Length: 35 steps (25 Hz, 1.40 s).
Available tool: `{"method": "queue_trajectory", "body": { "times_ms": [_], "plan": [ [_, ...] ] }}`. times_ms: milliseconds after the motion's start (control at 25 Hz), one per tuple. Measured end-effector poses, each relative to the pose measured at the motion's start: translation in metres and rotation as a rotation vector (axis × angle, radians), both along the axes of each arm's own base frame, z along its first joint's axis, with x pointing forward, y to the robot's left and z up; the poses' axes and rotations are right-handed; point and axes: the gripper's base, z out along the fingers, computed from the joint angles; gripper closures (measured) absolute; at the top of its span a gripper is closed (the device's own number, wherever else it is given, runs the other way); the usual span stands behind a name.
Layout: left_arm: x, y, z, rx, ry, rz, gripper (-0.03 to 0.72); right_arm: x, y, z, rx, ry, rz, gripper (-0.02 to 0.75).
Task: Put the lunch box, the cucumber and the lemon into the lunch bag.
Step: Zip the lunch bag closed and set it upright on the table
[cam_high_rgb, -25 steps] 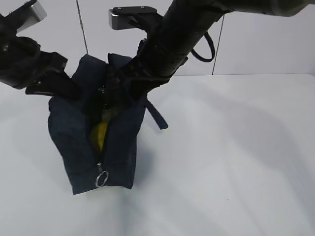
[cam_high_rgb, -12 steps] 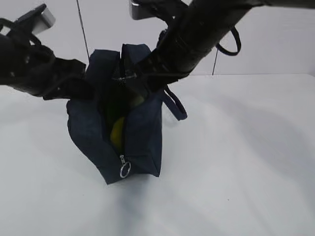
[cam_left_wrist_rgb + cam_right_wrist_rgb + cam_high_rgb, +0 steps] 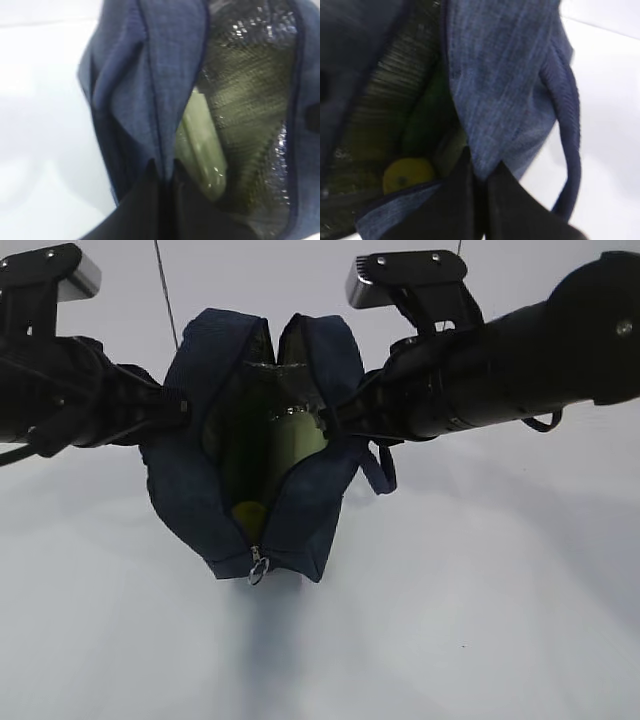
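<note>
The navy lunch bag [image 3: 190,480] stands open at the table's middle, with its ring zipper pull [image 3: 258,568] at the front. My left gripper [image 3: 182,408] is shut on the bag's left wall [image 3: 140,75]. My right gripper [image 3: 345,425] is shut on the right wall [image 3: 500,75]. Inside, the lunch box's pale green lid [image 3: 297,437] leans against the silver lining and also shows in the left wrist view [image 3: 202,145]. The lemon [image 3: 247,512] lies at the front bottom and also shows in the right wrist view [image 3: 407,175]. A dark green shape, the cucumber [image 3: 426,125], lies behind the lemon.
A looped handle [image 3: 382,465] hangs off the bag's right side, shown too in the right wrist view [image 3: 570,150]. The white table [image 3: 480,590] lies around the bag. A thin cable [image 3: 165,290] hangs behind it.
Both arms have spread apart and pulled the bag's mouth wide open. The bag has shifted right and back, and the lunch box lid now shows inside.
</note>
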Motion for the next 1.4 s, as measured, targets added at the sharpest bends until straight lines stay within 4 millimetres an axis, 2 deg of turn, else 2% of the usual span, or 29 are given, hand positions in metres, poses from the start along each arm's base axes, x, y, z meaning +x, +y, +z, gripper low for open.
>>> {"method": "queue_trajectory", "body": {
  "times_ms": [120, 280, 440, 720, 1120, 1400],
  "plan": [
    [-0.004, -0.012, -0.003, 0.023, -0.045, -0.014, 0.695, 0.0, 0.0, -0.002, 0.009, -0.022, -0.007, 0.729],
    [-0.01, -0.031, -0.01, 0.074, -0.116, -0.041, 0.695, -0.007, 0.012, -0.004, 0.022, -0.086, 0.028, 0.729],
    [-0.017, -0.04, -0.01, 0.082, -0.178, -0.035, 0.695, -0.017, 0.018, -0.016, 0.046, -0.132, 0.031, 0.729],
    [-0.017, -0.04, -0.011, 0.084, -0.186, -0.026, 0.695, -0.023, 0.012, -0.032, 0.064, -0.117, -0.01, 0.729],
    [-0.02, -0.041, -0.014, 0.085, -0.147, -0.062, 0.695, -0.028, 0.009, -0.019, 0.03, -0.181, 0.036, 0.729],
    [-0.01, -0.023, -0.019, 0.09, -0.066, -0.043, 0.695, -0.03, 0.008, -0.018, -0.03, -0.199, 0.087, 0.729]
  ]
}}
